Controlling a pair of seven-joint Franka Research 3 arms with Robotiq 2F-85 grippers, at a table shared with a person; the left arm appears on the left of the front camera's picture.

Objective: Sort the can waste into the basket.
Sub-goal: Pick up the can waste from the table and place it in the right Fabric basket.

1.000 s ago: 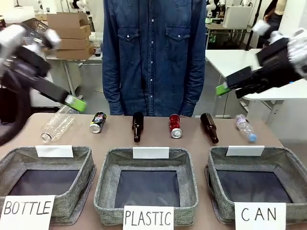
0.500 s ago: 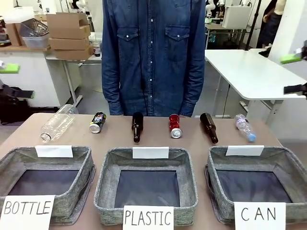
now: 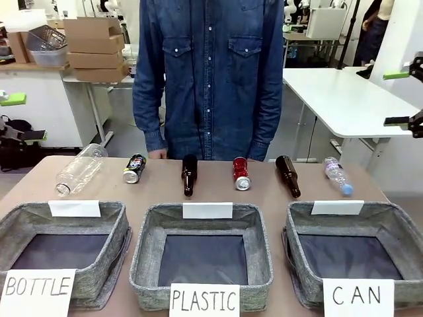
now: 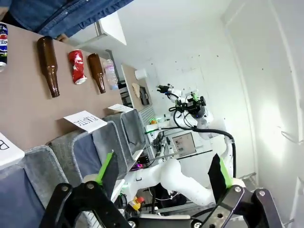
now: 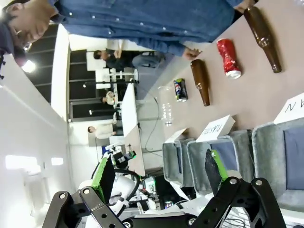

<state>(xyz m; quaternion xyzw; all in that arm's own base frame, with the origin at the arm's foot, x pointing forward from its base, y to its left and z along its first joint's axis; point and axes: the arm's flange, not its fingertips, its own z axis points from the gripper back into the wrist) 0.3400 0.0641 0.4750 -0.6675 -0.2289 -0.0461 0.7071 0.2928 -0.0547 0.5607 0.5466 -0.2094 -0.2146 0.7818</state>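
The left jaws and the right jaws have swung outward, away from the table [image 3: 158, 191].

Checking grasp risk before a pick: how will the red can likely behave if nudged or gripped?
The red can lies on its side on the table, so a sideways nudge would probably roll it. Its wall looks dented, suggesting thin, perhaps empty metal: likely light and crushable. The shiny surface may slip.

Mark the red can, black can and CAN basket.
red can [image 3: 241, 174], front view, middle of its body.
black can [image 3: 135, 168], front view, its printed side.
CAN basket [image 3: 390, 214], front view, far rim near its right end.
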